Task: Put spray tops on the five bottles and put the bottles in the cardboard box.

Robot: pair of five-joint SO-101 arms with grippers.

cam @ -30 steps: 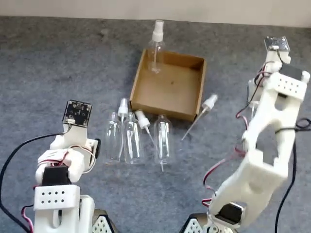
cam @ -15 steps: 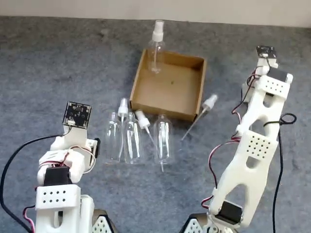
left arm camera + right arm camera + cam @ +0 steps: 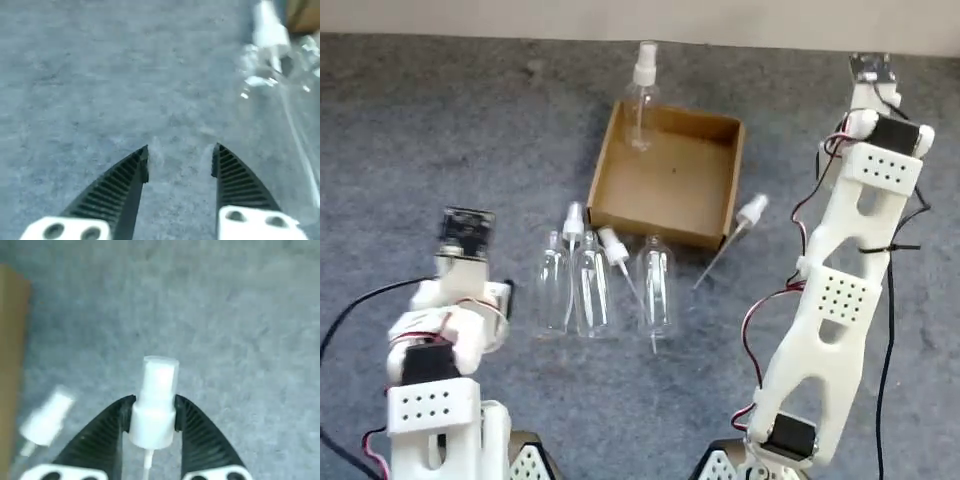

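- Right claw (image 3: 155, 401): shut around the collar of a white spray top (image 3: 159, 374), held above the grey surface (image 3: 240, 315); its arm stretches out to the right of the cardboard box (image 3: 670, 190).
- Left claw (image 3: 181, 147): parted wide and empty, low over bare surface beside the lying bottles.
- Three clear bottles (image 3: 590, 290) lie side by side just in front of the box.
- A capped bottle (image 3: 641, 105) stands at the box's far-left corner.
- A loose spray top (image 3: 752, 210) lies beside the box's near-right corner.
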